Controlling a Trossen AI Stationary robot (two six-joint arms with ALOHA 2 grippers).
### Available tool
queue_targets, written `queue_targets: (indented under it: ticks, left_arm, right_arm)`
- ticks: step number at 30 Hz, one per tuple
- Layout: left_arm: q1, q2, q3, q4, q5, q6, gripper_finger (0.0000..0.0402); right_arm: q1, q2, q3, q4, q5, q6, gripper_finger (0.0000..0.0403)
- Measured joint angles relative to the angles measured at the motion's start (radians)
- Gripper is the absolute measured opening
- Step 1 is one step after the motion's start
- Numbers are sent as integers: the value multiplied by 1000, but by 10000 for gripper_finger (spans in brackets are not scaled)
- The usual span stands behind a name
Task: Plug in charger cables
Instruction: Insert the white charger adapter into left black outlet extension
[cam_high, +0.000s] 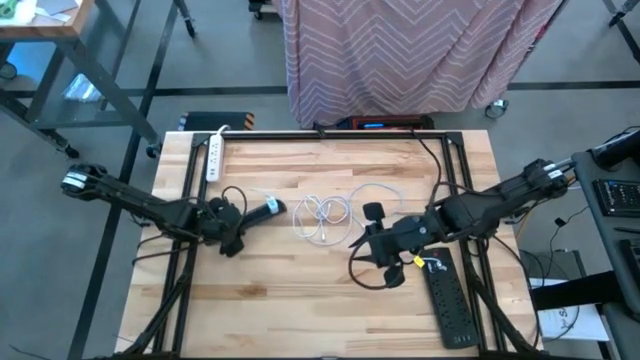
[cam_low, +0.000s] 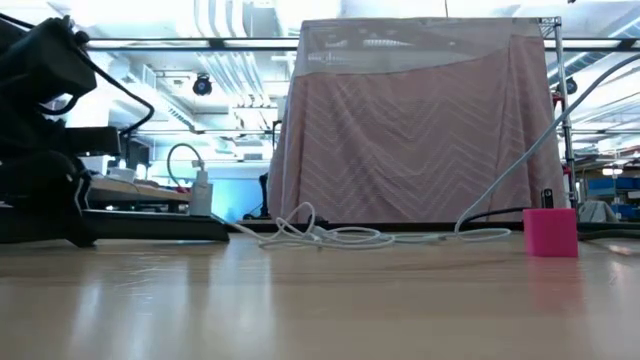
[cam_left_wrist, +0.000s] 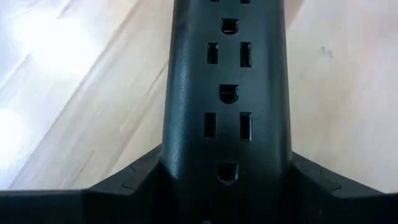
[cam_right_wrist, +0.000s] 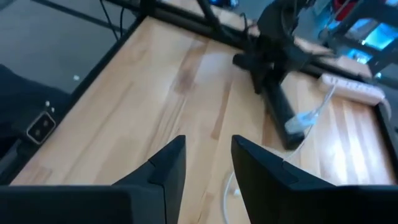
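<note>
My left gripper (cam_high: 236, 226) is closed on the near end of a short black power strip (cam_high: 262, 211). Both fingers (cam_left_wrist: 124, 186) clamp its flanks, so I judge the strip is held to steady its outlets against insertion force. The strip's long axis runs straight ahead of the left fingers, toward the table's middle. Its outlet face (cam_left_wrist: 227, 93) is turned up to the left wrist camera. A light blue plug block (cam_right_wrist: 298, 122) sits at the strip's far end, opposite the left fingers, with a white cord leaving it. I cannot tell if it is fully seated. Beyond that end, between my two grippers, the remaining charger cables (cam_high: 321, 216) lie in a loose white tangle on the table (cam_high: 300, 300). The coil has no single heading; its free runs trail off toward the right arm's side. A pink plug block (cam_low: 550, 232) stands upright on the wood, well apart from the tangle in the low view. My right gripper (cam_right_wrist: 208, 155) is above the table beside the tangle, fingers parted by a narrow gap and holding nothing. It faces the held strip, which I judge suits fetching a plug. A second black power strip (cam_high: 448, 298) lies to the right of the right gripper, toward the table's near edge.
</note>
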Motion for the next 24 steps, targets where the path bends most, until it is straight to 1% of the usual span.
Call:
queue_targets:
  ticks: [3,5,11,16,21,24]
  left_arm:
    - [0,-6,4,-19,0,-49,232]
    - [0,-6,4,-58,16,-118,236]
    - [-3,-5,-3,-82,7,-200,225]
    - [-3,-9,-4,-86,7,-260,225]
    - [-2,-10,0,-79,8,-311,254]
    - [0,-8,9,-82,16,-316,272]
  right_arm:
    - [0,-2,-35,7,0,23,130]
    - [0,-3,-60,7,0,47,136]
    - [0,-3,-145,27,0,103,155]
    - [2,-4,-206,73,0,107,171]
    - [7,-20,-210,73,0,107,184]
    - [7,-42,-204,77,0,90,191]
